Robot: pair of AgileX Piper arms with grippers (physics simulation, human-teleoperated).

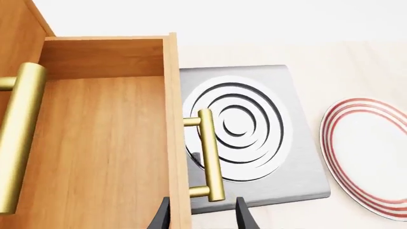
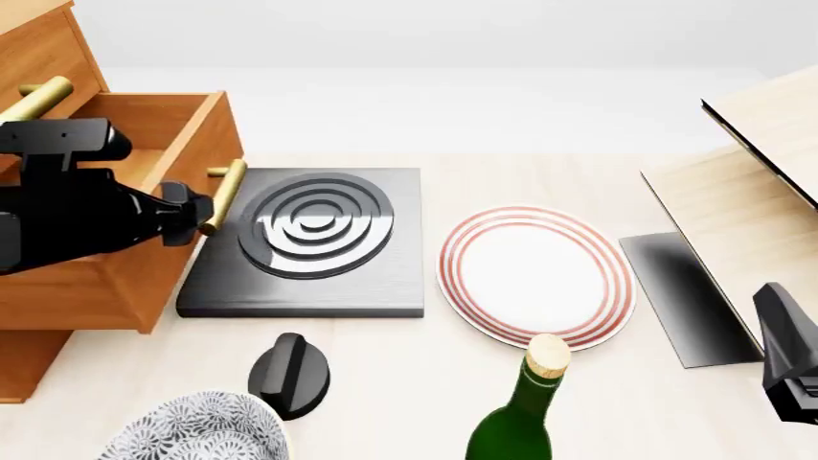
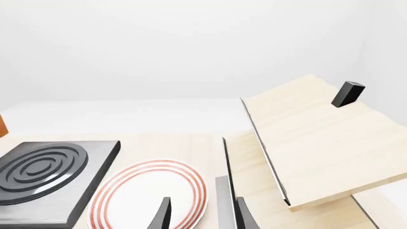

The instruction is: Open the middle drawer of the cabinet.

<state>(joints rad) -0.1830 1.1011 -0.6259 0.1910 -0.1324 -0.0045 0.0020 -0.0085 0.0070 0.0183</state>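
The orange-brown cabinet point(image 2: 45, 53) stands at the table's left. Its middle drawer point(image 2: 172, 268) is pulled out toward the table's middle, and its inside shows in the left wrist view point(image 1: 102, 143). Its brass bar handle point(image 2: 224, 196) juts over the burner slab and also shows in the left wrist view point(image 1: 210, 155). My left gripper point(image 2: 194, 213) is open at the handle's near end; in the left wrist view point(image 1: 202, 204) the fingertips stand apart on either side of the bar without touching it. My right gripper point(image 2: 786, 364) is open and empty at the front right, seen also in its wrist view point(image 3: 203, 214).
Another drawer's brass handle point(image 2: 36, 99) sits above the open one. A dark burner slab point(image 2: 306, 244) lies beside the drawer, then a red-ringed plate point(image 2: 537, 273). A wine bottle point(image 2: 518, 412), a black knob point(image 2: 290, 376) and a patterned bowl point(image 2: 192, 431) line the front. Pale boards point(image 2: 754, 192) stand at right.
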